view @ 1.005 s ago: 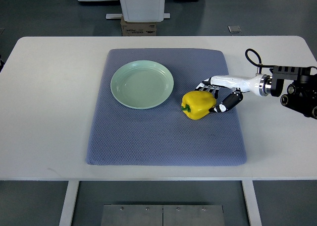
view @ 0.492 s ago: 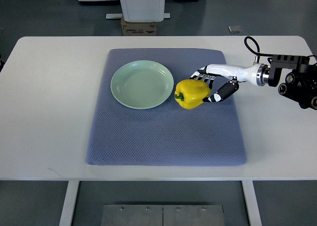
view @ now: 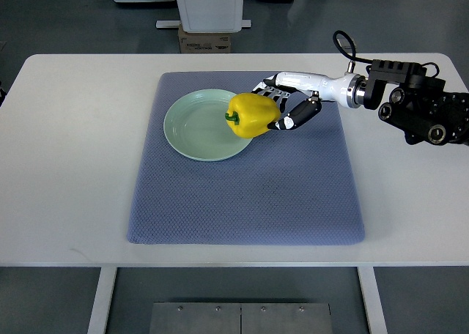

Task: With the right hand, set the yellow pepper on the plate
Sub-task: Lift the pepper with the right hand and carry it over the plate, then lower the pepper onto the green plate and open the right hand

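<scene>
Fingers [view: 272,94] wrapped tight around the yellow pepper [view: 251,115], the right hand [view: 287,107] holds it over the right rim of the pale green plate [view: 198,129]. Nothing else sits in the plate. Plate rests on a blue-grey mat [view: 249,195] atop the white table [view: 73,165].

A desk [view: 73,165] fills the middle of the frame, and a mat [view: 242,202] lies on its centre. On the mat's upper left part sits the plate [view: 194,132]. The pepper [view: 251,115] is over the plate's right edge, stem pointing left, gripped from the right by the right hand [view: 286,108], whose fingers [view: 299,114] wrap its right side. The arm [view: 410,107] reaches in from the frame's right edge, above the desk's upper right part. Behind the desk, at top centre, a box [view: 206,39] stands on the floor.
</scene>
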`<move>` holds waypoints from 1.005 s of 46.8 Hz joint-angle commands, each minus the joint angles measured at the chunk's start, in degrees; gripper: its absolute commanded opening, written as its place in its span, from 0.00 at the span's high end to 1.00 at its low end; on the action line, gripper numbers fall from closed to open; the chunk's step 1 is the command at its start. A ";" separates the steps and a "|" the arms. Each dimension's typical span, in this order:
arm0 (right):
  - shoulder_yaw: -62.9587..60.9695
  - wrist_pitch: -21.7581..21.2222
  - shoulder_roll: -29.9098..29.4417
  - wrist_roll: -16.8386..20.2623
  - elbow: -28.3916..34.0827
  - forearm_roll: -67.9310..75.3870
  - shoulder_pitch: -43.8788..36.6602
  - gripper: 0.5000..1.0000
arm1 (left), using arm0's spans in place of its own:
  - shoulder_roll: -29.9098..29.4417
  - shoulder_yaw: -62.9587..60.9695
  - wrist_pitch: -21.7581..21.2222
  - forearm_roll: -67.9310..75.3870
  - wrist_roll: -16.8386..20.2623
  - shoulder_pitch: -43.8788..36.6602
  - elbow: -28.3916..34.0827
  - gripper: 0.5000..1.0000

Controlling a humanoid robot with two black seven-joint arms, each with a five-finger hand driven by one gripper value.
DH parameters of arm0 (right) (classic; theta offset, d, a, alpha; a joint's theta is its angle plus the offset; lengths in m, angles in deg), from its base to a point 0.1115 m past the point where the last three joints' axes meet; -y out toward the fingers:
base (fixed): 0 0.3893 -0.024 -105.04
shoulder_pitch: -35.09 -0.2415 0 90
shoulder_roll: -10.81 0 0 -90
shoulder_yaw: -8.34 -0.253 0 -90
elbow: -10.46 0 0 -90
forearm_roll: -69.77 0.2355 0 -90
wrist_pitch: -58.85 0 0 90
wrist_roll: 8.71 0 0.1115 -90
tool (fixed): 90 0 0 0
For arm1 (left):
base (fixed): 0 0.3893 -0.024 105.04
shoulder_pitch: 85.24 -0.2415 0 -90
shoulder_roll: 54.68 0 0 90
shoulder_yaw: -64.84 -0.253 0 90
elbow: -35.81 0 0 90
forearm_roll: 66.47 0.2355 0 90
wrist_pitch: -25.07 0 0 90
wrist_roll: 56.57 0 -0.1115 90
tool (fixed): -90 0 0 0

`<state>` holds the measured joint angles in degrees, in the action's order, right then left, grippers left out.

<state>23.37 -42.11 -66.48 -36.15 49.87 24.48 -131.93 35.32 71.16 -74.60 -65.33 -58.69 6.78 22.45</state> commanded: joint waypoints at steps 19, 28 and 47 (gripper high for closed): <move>-0.26 0.16 -9.46 9.16 -3.81 5.12 -1.73 1.00 | 0.00 0.00 0.00 0.01 0.01 0.01 0.00 0.00; -2.63 0.68 -12.71 13.20 -5.66 5.47 -1.64 1.00 | 0.00 0.00 0.00 0.01 0.01 0.01 0.00 0.00; -5.45 4.19 -12.71 20.14 -6.63 5.91 0.99 1.00 | 0.00 0.00 0.00 0.01 0.01 0.01 0.00 0.00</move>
<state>18.13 -38.92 -79.21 -16.81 43.18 30.31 -131.39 35.32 71.17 -74.60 -65.33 -58.67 6.78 22.45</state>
